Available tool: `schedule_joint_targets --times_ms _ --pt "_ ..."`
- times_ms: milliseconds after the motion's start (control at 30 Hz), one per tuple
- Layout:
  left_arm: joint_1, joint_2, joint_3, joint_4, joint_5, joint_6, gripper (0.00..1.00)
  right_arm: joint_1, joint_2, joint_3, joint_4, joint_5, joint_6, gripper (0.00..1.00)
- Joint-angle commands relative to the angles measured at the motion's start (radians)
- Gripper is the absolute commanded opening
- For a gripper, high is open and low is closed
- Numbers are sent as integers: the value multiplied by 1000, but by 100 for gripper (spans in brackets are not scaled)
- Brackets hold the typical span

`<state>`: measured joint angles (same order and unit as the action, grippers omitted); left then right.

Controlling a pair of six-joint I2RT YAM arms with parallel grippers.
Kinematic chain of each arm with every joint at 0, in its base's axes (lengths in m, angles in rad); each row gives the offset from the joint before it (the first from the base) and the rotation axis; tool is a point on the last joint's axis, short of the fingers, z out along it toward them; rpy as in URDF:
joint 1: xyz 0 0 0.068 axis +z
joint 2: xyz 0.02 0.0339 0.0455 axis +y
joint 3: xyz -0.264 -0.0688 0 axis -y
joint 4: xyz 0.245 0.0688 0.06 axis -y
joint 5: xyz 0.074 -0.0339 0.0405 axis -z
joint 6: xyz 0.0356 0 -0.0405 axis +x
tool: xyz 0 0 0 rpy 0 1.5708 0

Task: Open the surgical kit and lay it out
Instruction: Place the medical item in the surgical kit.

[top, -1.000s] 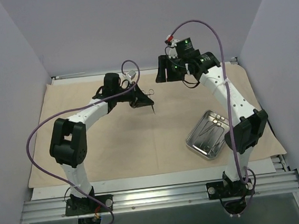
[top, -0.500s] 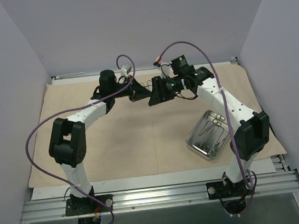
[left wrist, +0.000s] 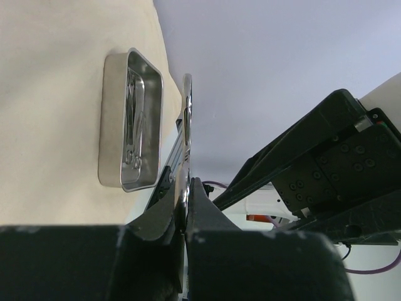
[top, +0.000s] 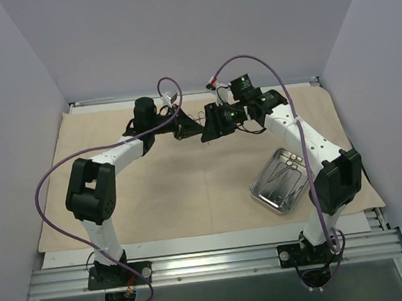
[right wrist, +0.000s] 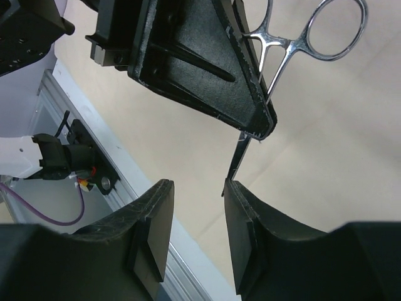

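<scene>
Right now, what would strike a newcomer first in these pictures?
The two claws close together over the far middle of the beige cloth: the left claw is shut on a ring-handled scissor-like instrument, and the right claw faces it, open at the instrument's tip. Next, the steel tray of instruments near the right arm.

Soft, even light from above keeps the top view bright and sharp, with only faint shadows under the arms on the beige cloth (top: 190, 187) and a mild sheen on the steel tray (top: 256, 188). In the left wrist view the left gripper's fingers (left wrist: 207, 216) are dark, underexposed and blurred close to the lens. In the right wrist view the right gripper's fingers (right wrist: 150, 232) are soft-edged, while the forceps (right wrist: 276, 42) catch bright glare.
</scene>
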<state>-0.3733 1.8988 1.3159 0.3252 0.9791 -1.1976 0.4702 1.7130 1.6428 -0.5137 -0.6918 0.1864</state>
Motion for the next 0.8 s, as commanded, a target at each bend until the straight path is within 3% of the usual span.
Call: schedule_joint_targets --times_ms 0,667,767 --pt "-1 -44 -1 80 27 -7 2 -8 14 6 -32 20 -28 38" --pt "-1 -61 -33 136 56 -36 2 -7 53 -8 -2 38 -22 23" --pt "1 -56 -32 138 61 -37 2 -7 53 -1 -9 70 -24 10"
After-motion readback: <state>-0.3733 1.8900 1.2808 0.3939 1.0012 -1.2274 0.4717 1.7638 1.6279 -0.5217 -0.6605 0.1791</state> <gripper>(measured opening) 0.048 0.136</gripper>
